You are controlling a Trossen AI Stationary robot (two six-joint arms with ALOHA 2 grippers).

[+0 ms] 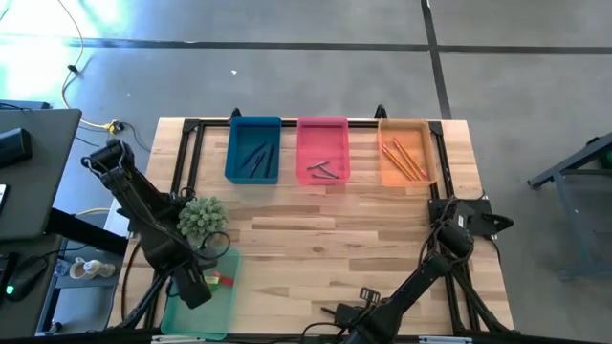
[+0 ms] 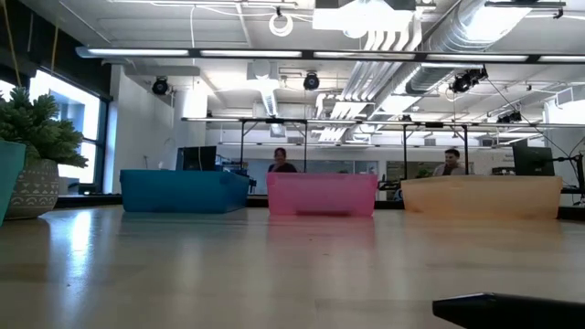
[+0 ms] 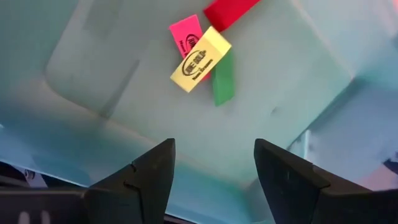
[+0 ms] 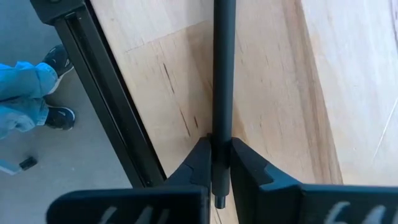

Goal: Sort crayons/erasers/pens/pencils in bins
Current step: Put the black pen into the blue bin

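Currently catalogued: erasers, three, pink (image 3: 185,34), yellow (image 3: 200,59) and green (image 3: 223,78), lying in a small overlapping pile on the floor of the translucent green bin (image 1: 199,308) at the near left corner of the wooden table (image 1: 325,239); the yellow one lies across the other two. A red object (image 3: 227,9) touches the pile; what it is cannot be told.

Left gripper (image 3: 211,165): hovers directly over the green bin, fingers half open, nothing between them.

Pens (image 1: 256,160): dark sticks in the blue bin (image 1: 253,148), far edge of the table. Crayons (image 1: 323,171): short grey sticks in the pink bin (image 1: 323,148), just beside the blue one. Pencils (image 1: 404,158): long orange sticks in the orange bin (image 1: 406,151), rightmost of the row.

Right gripper (image 4: 219,163): low at the near edge of the table, fingers pinched narrow around a thin black rod (image 4: 222,74) that runs out over the tabletop.

Other: potted plant (image 1: 202,220) beside the left arm; two people seated in the room beyond (image 2: 281,161).
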